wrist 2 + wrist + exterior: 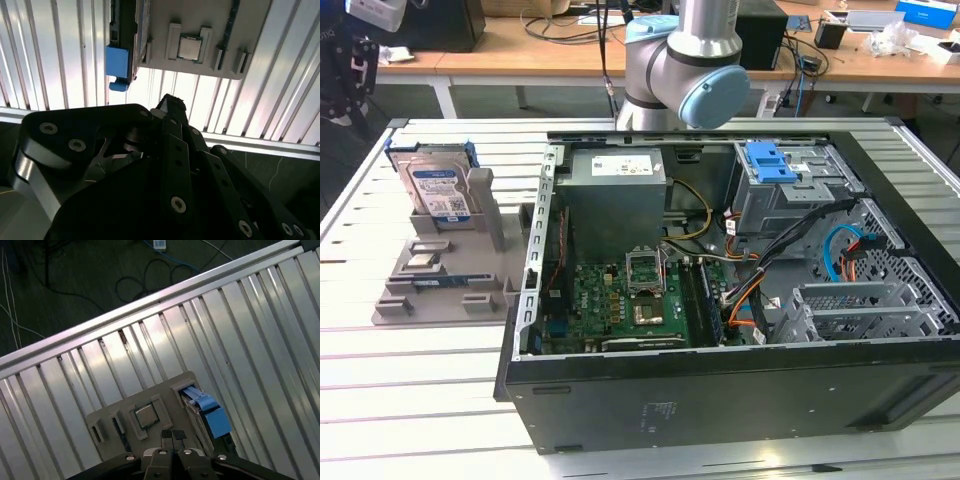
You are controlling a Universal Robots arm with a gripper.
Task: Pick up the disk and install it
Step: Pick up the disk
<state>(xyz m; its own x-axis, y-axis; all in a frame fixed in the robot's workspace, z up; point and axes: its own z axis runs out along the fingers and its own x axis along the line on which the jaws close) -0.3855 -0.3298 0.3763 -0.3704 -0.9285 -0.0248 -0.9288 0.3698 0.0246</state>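
black gripper (pixel 173 436), fingers closed and empty; just beyond them the silver, blue-railed disk (pixel 205 407) stands on edge in a grey moulded holder (pixel 160 392) (rails exposed for gripping).

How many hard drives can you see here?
1. The disk stands upright in the grey holder on the exterior view's left, beside the open computer case. Others may be hidden inside the case's metal cage.

You have, in the second wrist view: disk (pixel 124 35) standing edge-on in grey holder block (pixel 160 20); processor chip (pixel 190 47) seated nearby; slatted table (pixel 50 50); gripper (pixel 172 105) foreground.
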